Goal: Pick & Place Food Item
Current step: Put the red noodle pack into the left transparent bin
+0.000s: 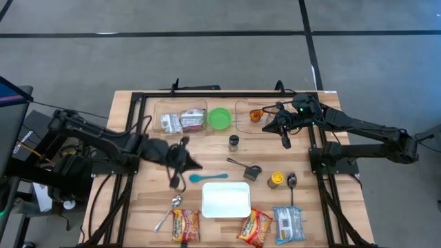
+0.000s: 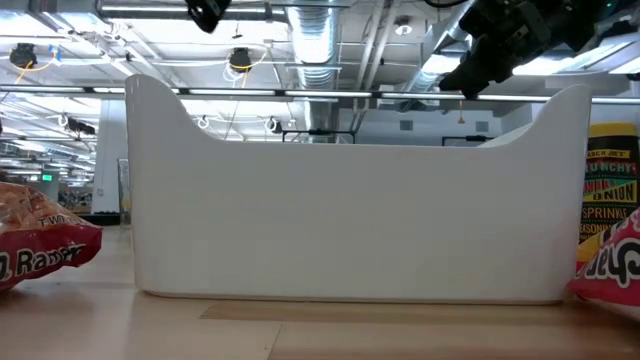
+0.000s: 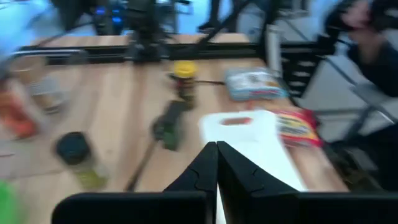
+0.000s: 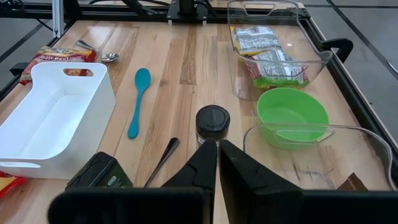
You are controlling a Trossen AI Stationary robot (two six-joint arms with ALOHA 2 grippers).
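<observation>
Three food packets lie along the near edge: two ramen packets (image 1: 185, 224) (image 1: 255, 227) and a blue one (image 1: 288, 224). More packets (image 4: 264, 53) fill a clear tub (image 1: 180, 118) at the far side. A white bin (image 1: 226, 200) stands near the front middle. My left gripper (image 1: 191, 164) hovers shut above the table's left middle, over the teal spoon (image 1: 207, 177); its fingers (image 3: 216, 163) hold nothing. My right gripper (image 1: 267, 127) hangs shut and empty over the far right, beside a second clear tub (image 4: 323, 155).
A green bowl (image 1: 220, 118), a dark-lidded spice jar (image 1: 234, 142), a black scoop (image 1: 249, 170), a yellow-capped jar (image 1: 275, 180) and two metal spoons (image 1: 172, 209) (image 1: 291, 182) are scattered over the wooden top. A black frame (image 1: 138, 103) borders the table.
</observation>
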